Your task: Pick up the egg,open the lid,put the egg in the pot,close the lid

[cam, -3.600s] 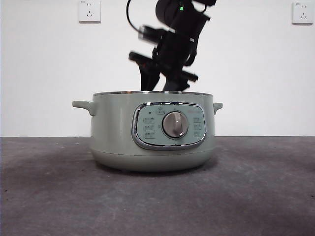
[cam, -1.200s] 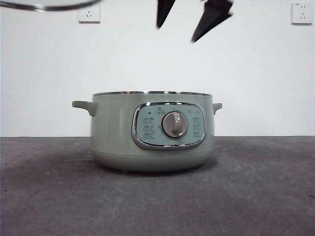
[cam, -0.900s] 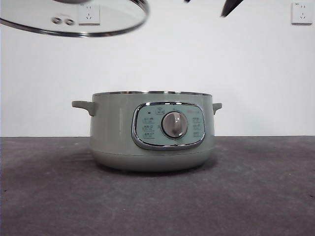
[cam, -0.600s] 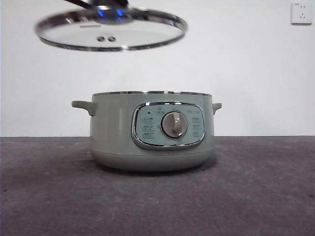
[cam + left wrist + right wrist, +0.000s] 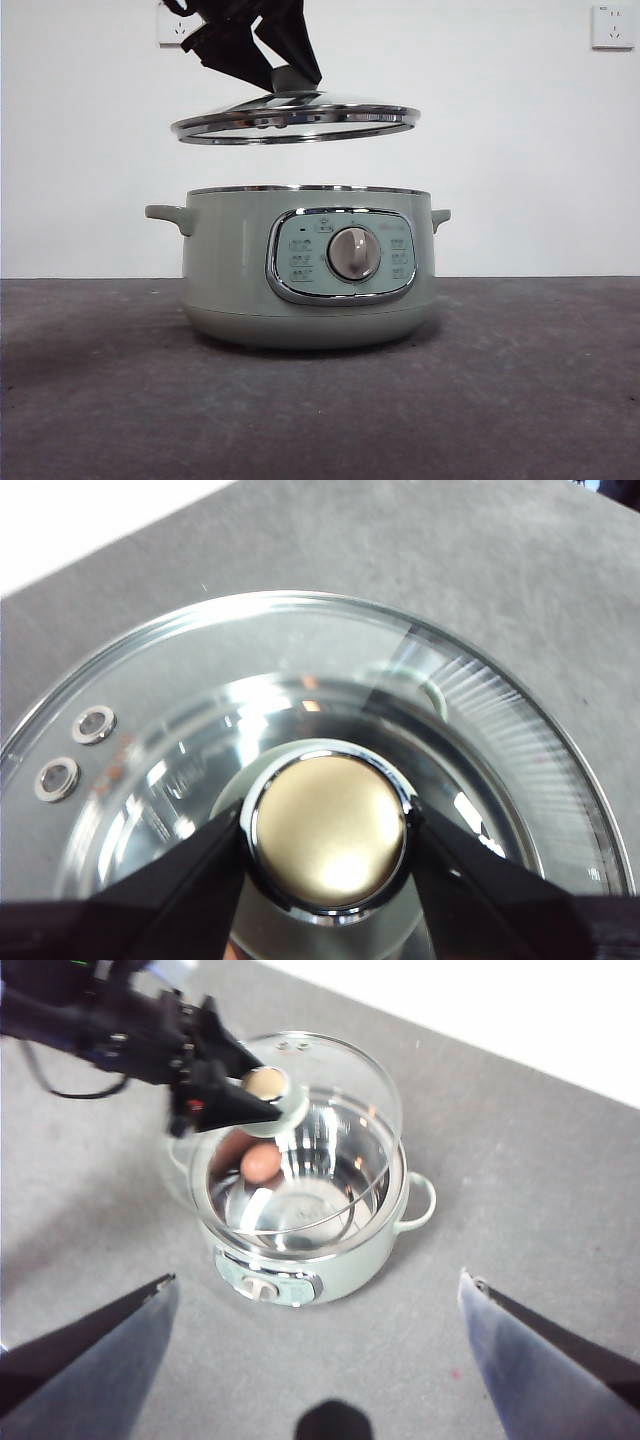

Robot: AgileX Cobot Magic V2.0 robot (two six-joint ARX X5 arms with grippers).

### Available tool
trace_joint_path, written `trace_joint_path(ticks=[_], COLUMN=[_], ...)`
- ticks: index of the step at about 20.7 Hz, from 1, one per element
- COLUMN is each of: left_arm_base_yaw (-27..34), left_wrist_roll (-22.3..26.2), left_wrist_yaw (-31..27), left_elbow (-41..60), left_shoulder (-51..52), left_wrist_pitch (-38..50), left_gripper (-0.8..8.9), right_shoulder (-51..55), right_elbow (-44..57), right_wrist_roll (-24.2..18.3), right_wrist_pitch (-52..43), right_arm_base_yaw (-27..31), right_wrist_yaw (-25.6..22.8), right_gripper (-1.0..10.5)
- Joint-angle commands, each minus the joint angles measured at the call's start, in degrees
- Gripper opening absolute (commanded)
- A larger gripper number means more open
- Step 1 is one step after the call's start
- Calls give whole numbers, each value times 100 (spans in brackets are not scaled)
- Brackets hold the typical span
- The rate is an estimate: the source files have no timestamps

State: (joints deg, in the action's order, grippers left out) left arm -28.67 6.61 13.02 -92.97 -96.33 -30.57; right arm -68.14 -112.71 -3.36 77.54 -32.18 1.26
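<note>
The pot [image 5: 308, 268] is sitting around the middle of the grey table [image 5: 520, 400], dial facing me, mouth uncovered. The egg [image 5: 262, 1163] is lying inside on the steel bottom (visible only from the right wrist view, through the glass). Just above the rim the lid [image 5: 295, 122] is hanging nearly level, apart from the pot, because the left gripper [image 5: 330, 842] is pinching its knob [image 5: 330, 828] between both jaws, seemingly lining it up for closing. The right gripper [image 5: 320, 1360] is waiting high above, jaws spread wide. Two wall sockets [image 5: 613, 26] are showing behind; nothing is blocking the descent.
</note>
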Motion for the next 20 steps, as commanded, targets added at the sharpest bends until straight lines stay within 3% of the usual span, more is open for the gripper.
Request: trace_joint_path(ticks=[1,20], left_arm_base_yaw=[-20,-166], left_wrist_roll=[70,46], left_wrist_yaw=[42,-256], left_elbow=[-245,-245], left_shoulder=[-157,-1067], left_wrist_pitch=[155,-133], left_gripper=[-8,-8], right_shoulder=[186,623], right_elbow=[37,48], right_wrist_roll=[131,144], right_wrist_pitch=[138,142], right_arm_base_yaw=[0,0], right_wrist_yaw=[-24,-24], right_gripper=[473,472])
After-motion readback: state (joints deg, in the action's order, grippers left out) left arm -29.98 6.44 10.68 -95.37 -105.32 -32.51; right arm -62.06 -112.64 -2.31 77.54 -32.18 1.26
